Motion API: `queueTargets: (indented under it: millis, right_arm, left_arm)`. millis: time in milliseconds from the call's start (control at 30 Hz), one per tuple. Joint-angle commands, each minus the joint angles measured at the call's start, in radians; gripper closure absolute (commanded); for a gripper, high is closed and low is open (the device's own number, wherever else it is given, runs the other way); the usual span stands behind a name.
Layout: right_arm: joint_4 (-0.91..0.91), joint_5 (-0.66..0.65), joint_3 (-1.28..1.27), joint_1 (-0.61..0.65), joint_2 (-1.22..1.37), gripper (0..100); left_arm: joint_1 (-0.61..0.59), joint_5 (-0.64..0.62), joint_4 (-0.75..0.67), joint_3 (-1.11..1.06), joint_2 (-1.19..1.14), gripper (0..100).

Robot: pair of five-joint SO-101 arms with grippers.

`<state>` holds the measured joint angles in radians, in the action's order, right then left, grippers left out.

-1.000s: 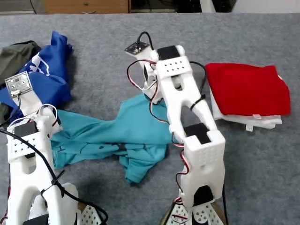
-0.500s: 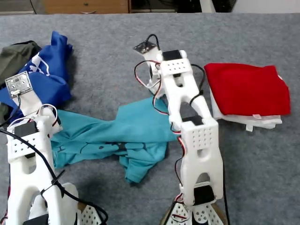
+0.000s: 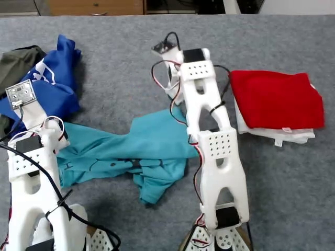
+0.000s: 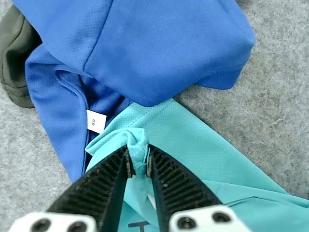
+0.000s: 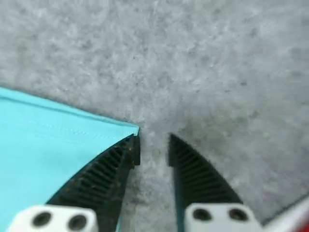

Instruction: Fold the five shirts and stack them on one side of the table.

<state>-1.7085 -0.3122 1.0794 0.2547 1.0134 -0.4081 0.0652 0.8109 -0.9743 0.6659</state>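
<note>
A teal shirt (image 3: 136, 151) lies crumpled across the middle of the grey table. My left gripper (image 4: 138, 162) is shut on a bunched fold of the teal shirt (image 4: 203, 154), right beside the blue shirt (image 4: 159, 43). My right gripper (image 5: 153, 145) is open just above the table with a narrow gap and nothing between its fingers. The far corner of the teal shirt (image 5: 48, 145) ends against the outside of one finger. A folded red shirt (image 3: 275, 99) rests on a folded white shirt (image 3: 272, 135) at the right side.
The blue shirt (image 3: 52, 78) and a dark olive shirt (image 3: 18, 60) lie heaped at the far left. The right arm (image 3: 209, 120) stretches over the middle of the table and the left arm (image 3: 31, 172) stands at the near left. Bare grey felt (image 3: 293, 188) lies near right.
The right arm has stretched farther across the table, and the teal shirt's far corner has shifted to the right. The left arm has kept still.
</note>
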Motion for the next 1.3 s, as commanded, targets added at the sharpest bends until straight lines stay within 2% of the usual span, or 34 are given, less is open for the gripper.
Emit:
queueTargets:
  millis: [0,367,1267]
  right_arm:
    - [-0.080,0.011,0.163,-0.001,-0.008,81.6]
    - [-0.078,0.020,-0.058,0.067,-0.012,81.4]
    - [0.006,0.011,-0.111,0.107,0.048,81.4]
  left_arm:
    - [0.009,-0.003,-0.014,0.005,0.008,98]
    - [0.008,-0.003,-0.014,0.005,0.008,98]
    - [0.008,-0.003,-0.014,0.005,0.008,98]
